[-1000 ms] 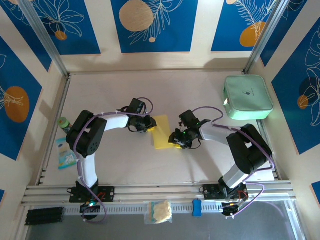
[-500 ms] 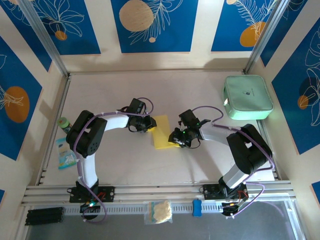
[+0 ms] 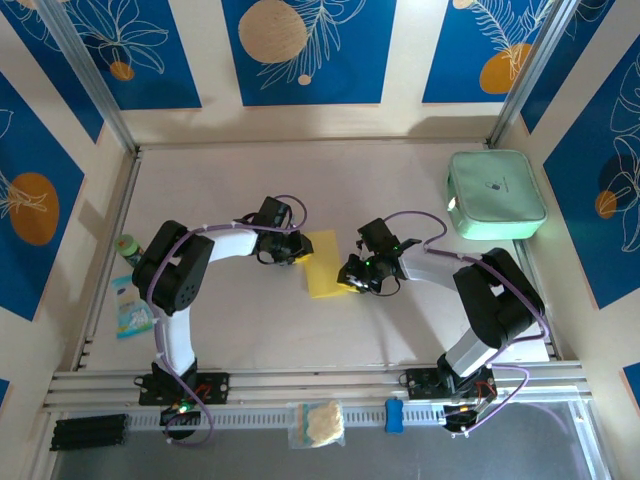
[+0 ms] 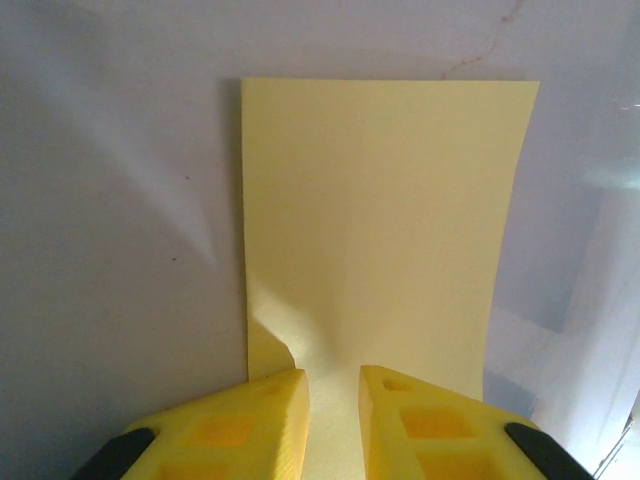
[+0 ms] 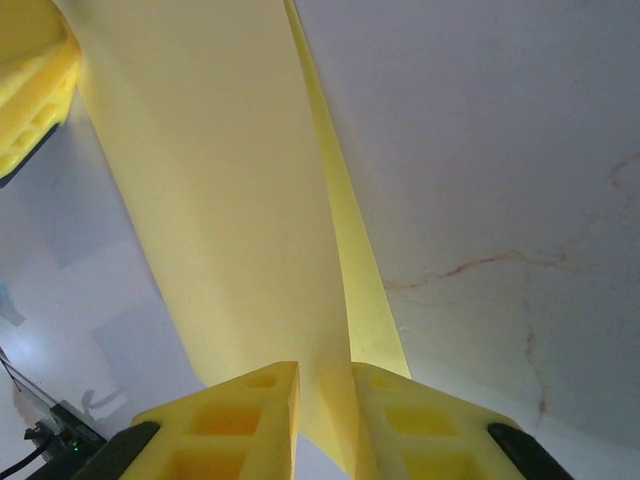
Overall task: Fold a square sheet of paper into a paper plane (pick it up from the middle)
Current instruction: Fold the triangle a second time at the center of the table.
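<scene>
The square sheet of paper lies mid-table, yellow and folded into a narrow double-layered strip. My left gripper is at its left edge, shut on the paper, which puckers up between the yellow fingers. My right gripper is at the right edge, still closing on the sheet, with the layered edge running up between its fingers. A left fingertip shows at the strip's far end in the right wrist view. The paper plane is out of view.
A mint-green case sits at the back right. A cream wad in a clear bag and a small blue object lie on the front rail. A packet and a green bottle rest at the left edge.
The right gripper's jaws have narrowed onto the sheet's right edge and shifted slightly. The left arm and the sheet have stayed put.
</scene>
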Action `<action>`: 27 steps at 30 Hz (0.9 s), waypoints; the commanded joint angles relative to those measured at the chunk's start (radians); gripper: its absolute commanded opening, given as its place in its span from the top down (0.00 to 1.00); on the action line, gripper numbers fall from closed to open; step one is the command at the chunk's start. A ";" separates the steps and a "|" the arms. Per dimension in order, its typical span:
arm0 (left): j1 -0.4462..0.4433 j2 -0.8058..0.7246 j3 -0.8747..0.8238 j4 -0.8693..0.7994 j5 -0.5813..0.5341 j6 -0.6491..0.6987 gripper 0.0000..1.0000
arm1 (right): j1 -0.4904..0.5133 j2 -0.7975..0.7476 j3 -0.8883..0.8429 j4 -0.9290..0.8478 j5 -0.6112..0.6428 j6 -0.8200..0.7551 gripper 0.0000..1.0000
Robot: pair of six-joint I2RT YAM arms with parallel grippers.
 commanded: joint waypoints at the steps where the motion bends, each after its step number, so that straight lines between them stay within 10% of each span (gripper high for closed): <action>1: 0.007 0.026 -0.018 -0.069 -0.027 0.024 0.76 | -0.007 -0.014 0.010 -0.023 -0.007 0.002 0.81; 11: 0.007 -0.038 -0.010 -0.056 -0.014 0.048 0.75 | -0.014 -0.005 0.045 -0.060 0.009 0.014 1.00; 18: 0.008 -0.089 0.050 -0.024 -0.020 0.081 0.61 | 0.007 -0.016 0.063 -0.071 0.016 -0.010 1.00; 27: 0.025 0.002 0.068 -0.048 -0.052 0.088 0.67 | 0.019 -0.017 0.076 -0.063 0.017 -0.025 1.00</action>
